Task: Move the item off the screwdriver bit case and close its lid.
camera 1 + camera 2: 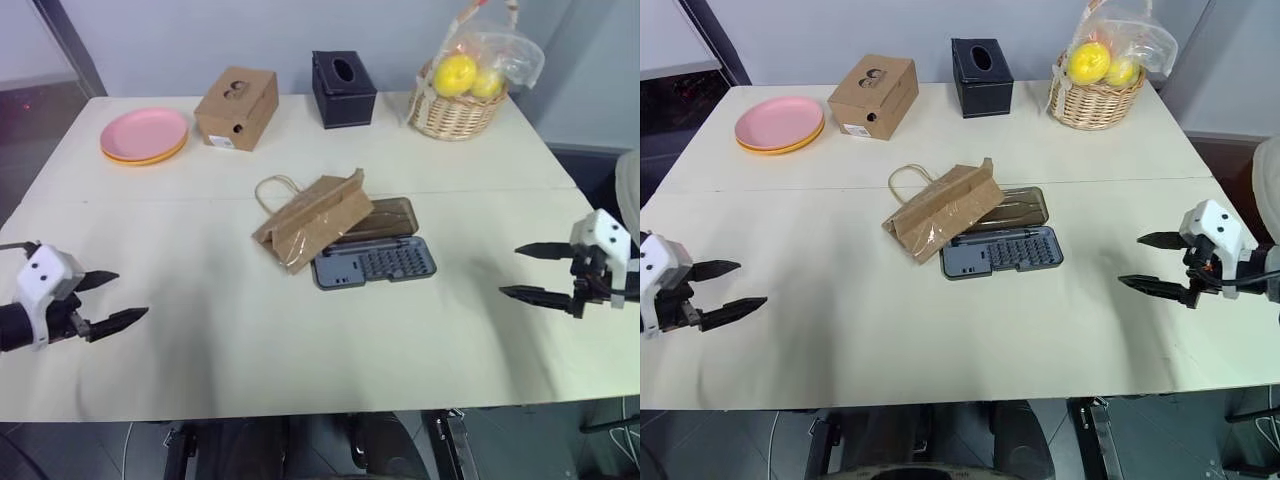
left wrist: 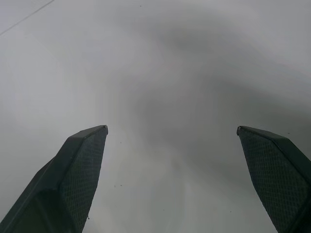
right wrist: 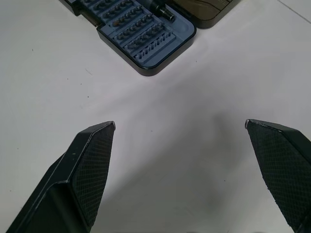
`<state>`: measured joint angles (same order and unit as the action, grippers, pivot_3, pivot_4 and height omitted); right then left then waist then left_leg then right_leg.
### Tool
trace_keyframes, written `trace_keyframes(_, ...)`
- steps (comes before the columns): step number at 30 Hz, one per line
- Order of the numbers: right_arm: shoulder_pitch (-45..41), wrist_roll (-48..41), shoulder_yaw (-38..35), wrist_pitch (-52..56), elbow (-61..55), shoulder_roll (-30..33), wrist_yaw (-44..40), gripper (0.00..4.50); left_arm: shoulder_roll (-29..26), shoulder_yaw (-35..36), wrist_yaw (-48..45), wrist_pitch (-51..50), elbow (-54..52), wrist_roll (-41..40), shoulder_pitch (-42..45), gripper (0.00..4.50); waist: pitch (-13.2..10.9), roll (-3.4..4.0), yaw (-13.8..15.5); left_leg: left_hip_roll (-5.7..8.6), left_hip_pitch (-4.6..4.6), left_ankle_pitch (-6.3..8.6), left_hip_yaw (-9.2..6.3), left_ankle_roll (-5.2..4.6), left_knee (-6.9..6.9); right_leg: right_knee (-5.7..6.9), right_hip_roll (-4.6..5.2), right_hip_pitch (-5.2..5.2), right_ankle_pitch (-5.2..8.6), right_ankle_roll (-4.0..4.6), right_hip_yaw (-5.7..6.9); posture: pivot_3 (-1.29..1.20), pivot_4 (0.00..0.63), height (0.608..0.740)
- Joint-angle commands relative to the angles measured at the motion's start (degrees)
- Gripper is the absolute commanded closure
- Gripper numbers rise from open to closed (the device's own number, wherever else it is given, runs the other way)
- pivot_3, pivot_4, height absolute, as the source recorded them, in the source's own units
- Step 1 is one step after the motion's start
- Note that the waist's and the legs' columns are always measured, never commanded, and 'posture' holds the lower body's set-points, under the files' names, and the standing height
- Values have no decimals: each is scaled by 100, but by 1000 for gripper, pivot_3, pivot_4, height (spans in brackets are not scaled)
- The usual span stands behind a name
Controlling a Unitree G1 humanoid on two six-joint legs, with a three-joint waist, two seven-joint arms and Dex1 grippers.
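Two grippers, left [image 1: 112,298] and right [image 1: 530,272], hover open and empty over a cream table [image 1: 250,350]. Mid-table, the case [image 1: 375,265] lies open, lid [image 1: 385,217] flat behind, bag [image 1: 310,222] covering its left part. Beyond stand plates [image 1: 143,135], box [image 1: 237,107], tissue box [image 1: 343,89], fruit basket [image 1: 455,110], then a grey wall [image 1: 200,40].
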<state>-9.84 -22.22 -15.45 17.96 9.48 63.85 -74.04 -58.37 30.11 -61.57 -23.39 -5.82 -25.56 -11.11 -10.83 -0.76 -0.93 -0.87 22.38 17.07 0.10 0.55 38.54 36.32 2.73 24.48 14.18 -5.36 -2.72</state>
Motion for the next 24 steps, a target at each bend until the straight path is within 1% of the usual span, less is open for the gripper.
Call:
trace_keyframes(1,-71,-24,-99,-79,-22,11,-8,0,35,148,32,62,-138,43,-59,59,0,0,-1,0,0,0,0,0,0,0,0,0,0,0,0,0,150,740)
trace_keyframes(8,-15,17,-144,-103,-106,-43,143,0,216,54,283,21,-141,75,149,59,0,0,10,1,-1,0,3,0,1,1,0,-1,-1,-1,-1,0,150,740)
trace_keyframes(13,16,-361,-355,480,-491,-148,305,0,345,-186,388,-127,-220,-77,716,59,2,0,16,1,-1,0,2,0,2,1,-1,-3,-6,-10,-1,0,150,740)
trace_keyframes(16,198,-652,-588,911,-1165,-298,572,0,361,-525,364,-541,-616,-552,1570,59,1,-2,43,2,0,0,-1,0,4,3,-2,-4,-12,-19,0,0,150,740)
trace_keyframes(18,379,-917,-768,1295,-1788,-418,815,0,407,-981,383,-909,-787,-827,2404,59,2,-4,59,3,7,0,-10,1,17,5,-6,-7,-15,-25,5,0,150,740)
trace_keyframes(19,458,-1087,-857,1514,-2102,-477,926,0,461,-1246,410,-1033,-780,-844,2817,59,2,-3,79,6,8,0,-20,1,22,9,-6,-12,-25,-41,6,0,150,740)
trace_keyframes(22,628,-1649,-1130,2135,-2975,-626,1271,0,744,-2221,407,-1112,-529,-505,4006,59,5,2,62,18,6,0,-25,0,32,11,-5,-23,-35,-56,4,0,150,740)
trace_keyframes(24,730,-1908,-1301,2409,-3451,-750,1564,0,1084,-2985,302,-993,-186,-109,4810,59,6,1,50,30,6,0,-25,0,40,9,-7,-27,-37,-60,4,0,150,740)
